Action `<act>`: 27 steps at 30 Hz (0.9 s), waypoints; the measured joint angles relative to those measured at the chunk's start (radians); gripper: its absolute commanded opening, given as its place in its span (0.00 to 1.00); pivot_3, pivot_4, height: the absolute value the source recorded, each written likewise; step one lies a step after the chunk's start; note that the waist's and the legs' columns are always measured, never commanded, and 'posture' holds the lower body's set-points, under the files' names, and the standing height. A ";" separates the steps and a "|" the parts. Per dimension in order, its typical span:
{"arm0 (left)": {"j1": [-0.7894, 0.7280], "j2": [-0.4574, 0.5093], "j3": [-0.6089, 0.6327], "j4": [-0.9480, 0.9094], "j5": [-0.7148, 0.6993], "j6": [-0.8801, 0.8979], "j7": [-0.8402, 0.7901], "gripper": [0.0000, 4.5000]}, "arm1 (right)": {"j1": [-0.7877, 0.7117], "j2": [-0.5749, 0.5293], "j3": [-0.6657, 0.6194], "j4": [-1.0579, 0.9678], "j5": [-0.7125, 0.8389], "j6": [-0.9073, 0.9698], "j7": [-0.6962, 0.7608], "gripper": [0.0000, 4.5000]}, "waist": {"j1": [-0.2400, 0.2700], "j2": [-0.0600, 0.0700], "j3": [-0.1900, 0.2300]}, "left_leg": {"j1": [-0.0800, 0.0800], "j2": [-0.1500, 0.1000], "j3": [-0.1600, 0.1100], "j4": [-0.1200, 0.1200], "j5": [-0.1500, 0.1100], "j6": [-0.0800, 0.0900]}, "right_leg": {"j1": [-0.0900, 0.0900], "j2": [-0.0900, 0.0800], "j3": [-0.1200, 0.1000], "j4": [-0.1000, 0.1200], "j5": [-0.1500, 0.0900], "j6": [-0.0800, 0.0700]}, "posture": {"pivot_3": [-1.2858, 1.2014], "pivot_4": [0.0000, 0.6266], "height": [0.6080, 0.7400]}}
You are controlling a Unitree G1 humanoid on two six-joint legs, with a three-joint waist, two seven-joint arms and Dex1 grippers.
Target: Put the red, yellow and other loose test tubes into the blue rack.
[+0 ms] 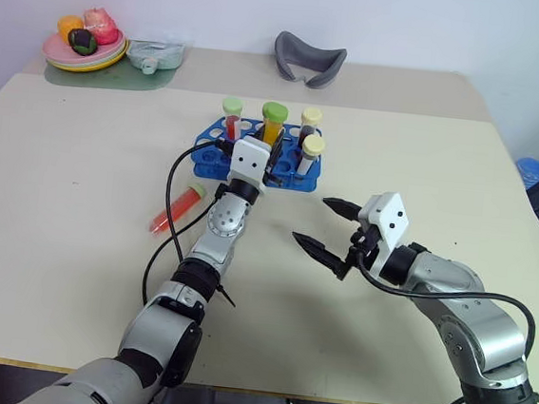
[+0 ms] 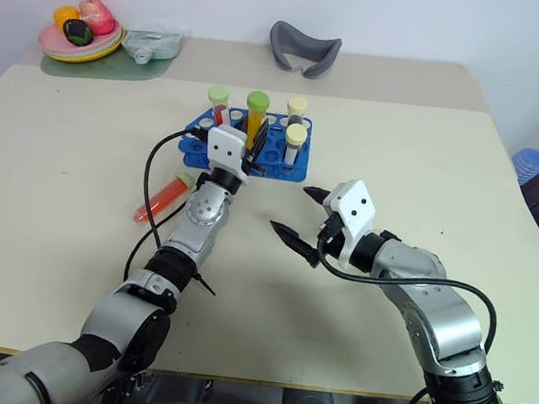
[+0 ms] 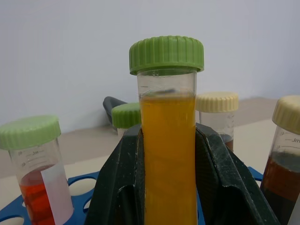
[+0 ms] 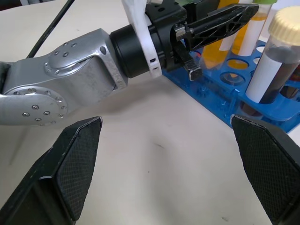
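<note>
**Yellow tube held over the rack**

The left gripper point(image 1: 273, 148) is clamped on a green-capped clear tube of yellow liquid point(image 3: 168, 140) above the bright blue plastic rack point(image 1: 207, 153), toward the beige table's point(image 1: 75, 241) far edge. The right gripper point(image 1: 324, 228) hovers nearby, fingers spread wide, holding nothing.
</note>
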 measured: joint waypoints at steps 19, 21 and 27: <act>0.249 0.121 0.069 -0.665 -0.181 0.401 -0.151 0.98 | -0.025 0.002 -0.001 -0.023 0.005 0.005 -0.007 1.00 | -0.007 0.000 0.000 | 0.001 0.001 0.000 0.000 0.000 0.000 | 0.000 0.000 0.000 0.002 0.000 0.000 | 0.52 0.24 1.00; 0.272 0.190 0.099 -0.822 -0.236 0.538 -0.173 0.98 | -0.026 0.000 -0.003 -0.032 0.012 0.009 -0.006 1.00 | -0.006 0.001 0.000 | 0.001 0.001 0.000 0.000 0.000 0.000 | 0.000 0.001 0.000 0.002 0.000 0.000 | 0.52 0.24 1.00; 0.320 0.474 0.163 -1.140 -0.430 1.158 -0.234 0.98 | -0.047 -0.012 -0.007 -0.031 0.012 0.013 0.019 1.00 | -0.010 0.001 0.000 | 0.002 0.001 -0.001 0.000 -0.001 0.001 | 0.000 0.001 0.000 0.002 0.000 0.000 | 0.52 0.24 1.00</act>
